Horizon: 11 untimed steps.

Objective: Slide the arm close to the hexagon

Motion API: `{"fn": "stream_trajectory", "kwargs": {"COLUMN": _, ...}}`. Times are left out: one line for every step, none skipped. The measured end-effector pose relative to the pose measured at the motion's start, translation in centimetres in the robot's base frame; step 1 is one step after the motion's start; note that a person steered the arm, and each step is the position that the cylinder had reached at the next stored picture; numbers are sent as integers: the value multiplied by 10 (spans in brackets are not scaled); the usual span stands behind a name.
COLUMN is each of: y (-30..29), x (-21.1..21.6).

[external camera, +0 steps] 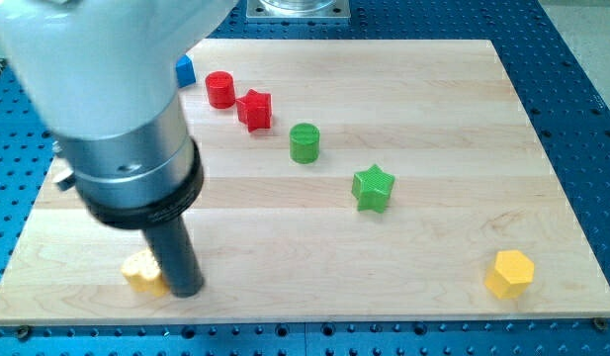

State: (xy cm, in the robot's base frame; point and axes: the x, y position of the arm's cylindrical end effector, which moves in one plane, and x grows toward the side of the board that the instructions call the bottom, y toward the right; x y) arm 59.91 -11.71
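The yellow hexagon (509, 273) sits near the view's bottom right corner of the wooden board (433, 119). My tip (186, 291) rests on the board at the view's bottom left, far to the left of the hexagon. It stands right beside a small yellow block (141, 271), whose shape is partly hidden by the rod. The arm's large grey body covers the view's upper left.
A red cylinder (220, 89) and a red star-like block (254, 109) lie at the view's top. A blue block (185, 70) peeks out beside the arm. A green cylinder (305, 142) and a green star (373, 188) lie mid-board.
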Motion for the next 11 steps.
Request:
{"fn": "stream_trajectory", "kwargs": {"y": -17, "x": 0}}
{"fn": "stream_trajectory", "kwargs": {"y": -66, "x": -10}}
{"fn": "stream_trajectory", "kwargs": {"y": -104, "x": -32}}
{"fn": "stream_trajectory", "kwargs": {"y": -35, "x": -43}}
{"fn": "stream_trajectory", "kwargs": {"y": 62, "x": -48}}
{"fn": "stream_trajectory", "kwargs": {"y": 130, "x": -45}}
{"fn": "stream_trajectory", "kwargs": {"y": 219, "x": -54}}
{"fn": "stream_trajectory", "kwargs": {"y": 235, "x": -35}}
{"fn": "stream_trajectory", "kwargs": {"y": 309, "x": -38}}
{"fn": "stream_trajectory", "kwargs": {"y": 365, "x": -62}}
{"fn": "stream_trajectory", "kwargs": {"y": 454, "x": -17}}
